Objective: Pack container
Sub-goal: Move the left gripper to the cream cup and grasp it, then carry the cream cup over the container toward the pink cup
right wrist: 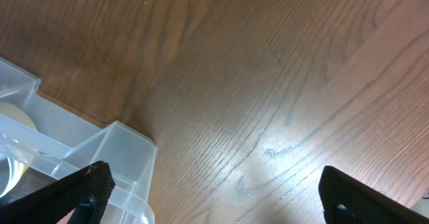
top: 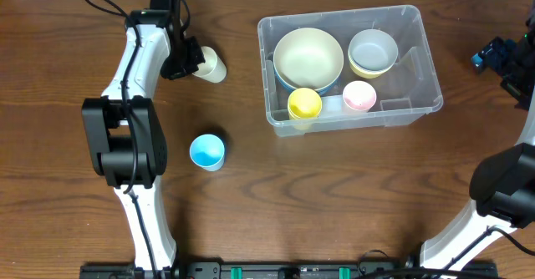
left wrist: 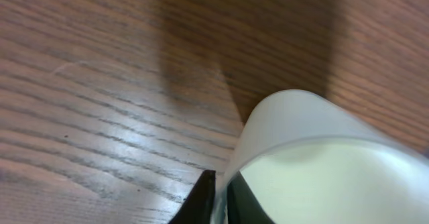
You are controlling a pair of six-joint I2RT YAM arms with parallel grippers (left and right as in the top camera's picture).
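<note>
Item one, my left jaws: clamped on the wall of a cream cup (top: 211, 65) — one black finger (left wrist: 203, 196) outside the rim, the other inside it. The cup is tipped over, mouth toward my wrist, above the wooden table (top: 67, 187); I cannot tell whether it touches the wood. Item two, my right jaws: wide apart with nothing between them, fingers (right wrist: 84, 192) at either side of the wrist view, over bare wood near the right end of the container (top: 411, 83). Item three, the container: clear, rectangular, standing in the far half of the table, right of centre, apart from the cream cup on its left. Contents — a large pale-green bowl (top: 308, 55) nested in a blue bowl (top: 279, 82) at the left end; a smaller white bowl (top: 373, 49) sitting in a yellow bowl (top: 368, 69) toward the far right; a yellow cup (top: 304, 103) and a pink cup (top: 359, 96) along the near wall, both mouth up. Item four, loose: a blue cup (top: 206, 151), upright on the table beside my left arm (top: 125, 137), well apart from the container.
</note>
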